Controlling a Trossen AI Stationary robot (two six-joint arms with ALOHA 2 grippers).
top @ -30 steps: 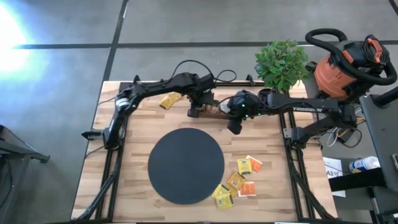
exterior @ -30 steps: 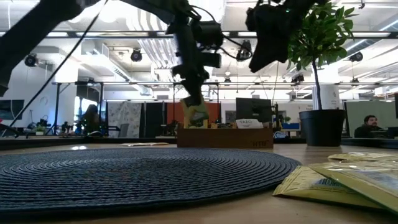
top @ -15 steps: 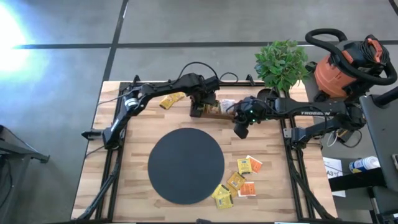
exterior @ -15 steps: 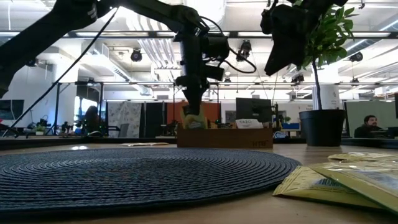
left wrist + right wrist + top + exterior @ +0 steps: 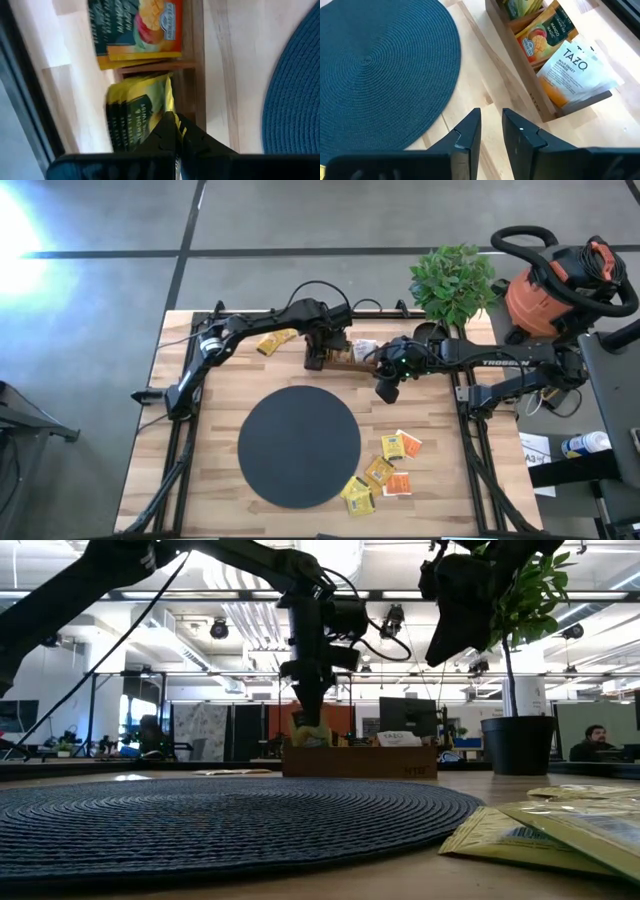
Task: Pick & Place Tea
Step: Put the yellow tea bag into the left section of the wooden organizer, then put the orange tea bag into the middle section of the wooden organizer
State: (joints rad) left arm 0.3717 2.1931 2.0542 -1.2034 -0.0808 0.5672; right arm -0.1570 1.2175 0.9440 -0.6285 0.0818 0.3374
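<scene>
I see the tea in three places: a loose cluster of sachets [image 5: 382, 473] lying on the bench just right of the black mat [image 5: 299, 446], two overlapping yellow sachets near the far edge, and several filed upright in the wooden tray [image 5: 340, 357] beyond the mat. My left gripper [image 5: 173, 131] is down inside the tray's left compartment, its fingers pressed together on a yellow sachet [image 5: 134, 121] among the ones standing there. I judge this to be the placing step: the packet is in its slot but not yet let go. The next move calls for easing the fingers apart and lifting straight up, so that neighbouring packets are not dragged out. My right gripper [image 5: 491, 131] hangs above bare bench between the tray's right end and the mat, its fingers narrow and holding nothing; it would then need to travel to the loose cluster for another sachet.
</scene>
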